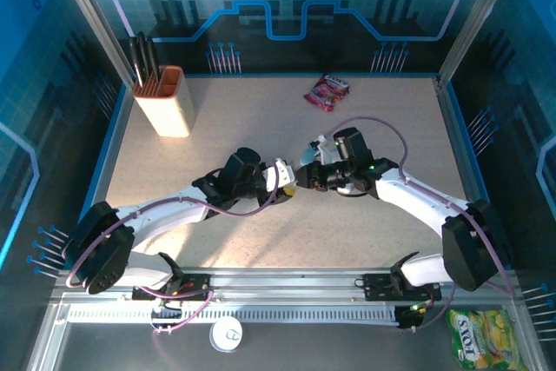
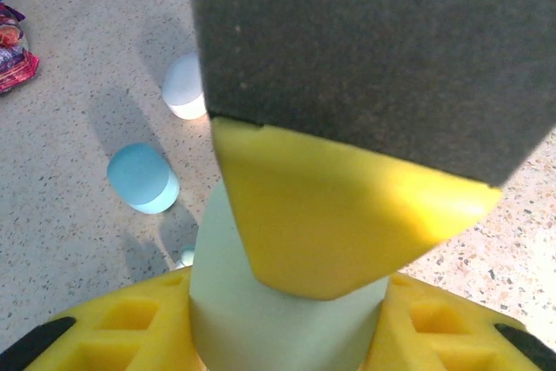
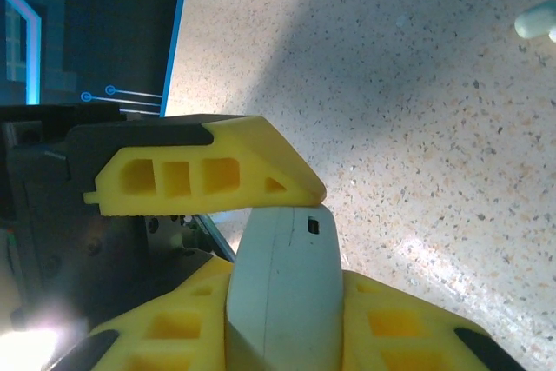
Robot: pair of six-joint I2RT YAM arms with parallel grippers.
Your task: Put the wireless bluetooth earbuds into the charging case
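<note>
We see the left pincer (image 2: 287, 336) and the right pincer (image 3: 282, 336) both clamping the white charging case (image 3: 278, 267). Around it the desk (image 1: 391, 128) is mostly open, its edges well apart.

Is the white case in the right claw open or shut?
Looks shut: the white case, pinched in the right gripper, shows a thin seam, no lifted lid.

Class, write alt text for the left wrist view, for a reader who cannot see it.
Yellow fingers of the left tool clamp a pale rounded charging case close to the camera. Beyond it on the speckled table lie a light-blue case and a white case, apart from each other, with a red snack packet at the left edge.
</note>
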